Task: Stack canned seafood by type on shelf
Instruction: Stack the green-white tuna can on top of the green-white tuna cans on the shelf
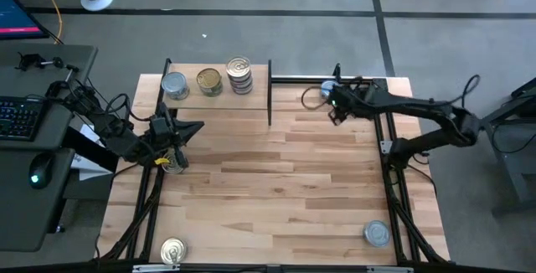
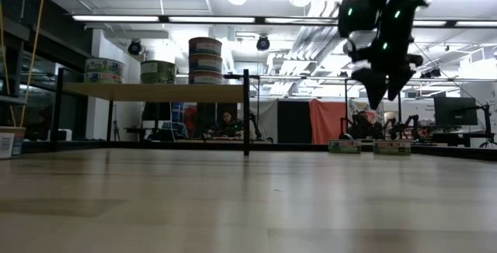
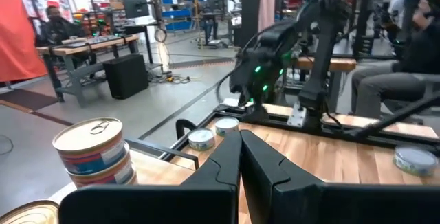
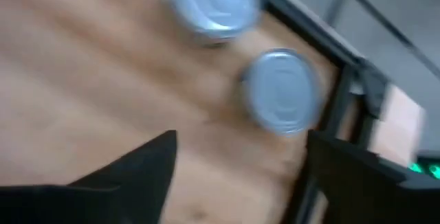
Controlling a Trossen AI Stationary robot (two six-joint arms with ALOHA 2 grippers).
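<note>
Right gripper [image 4: 240, 162], fingers spread and empty, hovers above two silver-topped tins [image 4: 280, 90] at the table's 1 o'clock corner, blurred. Left gripper [image 1: 172, 143], clenched, partly hides a tin. Shelf [image 1: 260, 97] at 11 o'clock carries stacked tins [image 1: 239, 76].

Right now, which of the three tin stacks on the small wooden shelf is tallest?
The stack of silver-topped tins at the end of the light-wood shelf nearest the table's middle; the gold-topped and silver-blue-topped stacks beside it stand lower.

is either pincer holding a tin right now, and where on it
No. The right pincer hangs open above two silver-topped tins; the left pincer is shut and empty.
</note>
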